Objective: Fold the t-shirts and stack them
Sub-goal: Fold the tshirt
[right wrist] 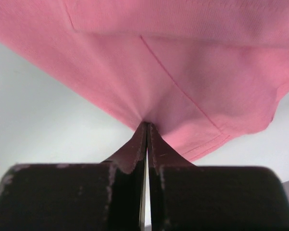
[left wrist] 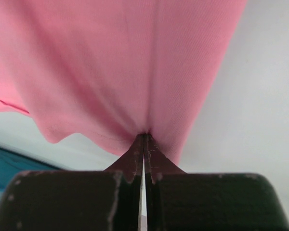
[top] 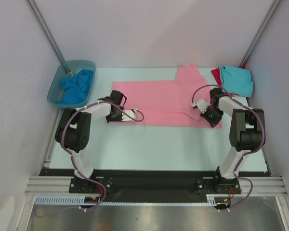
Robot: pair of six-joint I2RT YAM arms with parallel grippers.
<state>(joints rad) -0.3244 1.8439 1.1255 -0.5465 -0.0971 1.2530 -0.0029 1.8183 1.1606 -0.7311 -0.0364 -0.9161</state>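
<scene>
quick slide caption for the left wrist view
Left pincer shut on a pinch of the pink t-shirt, cloth fanning out above it.

Count: 4 shirts total, namely 1 pink tee (top: pixel 159 103), 1 turquoise tee (top: pixel 237 79), 1 red tee (top: pixel 215 74), 1 blue tee (top: pixel 77 86). 1 plastic tub (top: pixel 54 90). 2 grippers: left gripper (left wrist: pixel 144 135), right gripper (right wrist: pixel 147 124).

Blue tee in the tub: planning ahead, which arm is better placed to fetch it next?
Left, probably: the tub holding the blue tee sits far left, beside that arm. Left fingers and right fingers both pinch the pink tee.
</scene>
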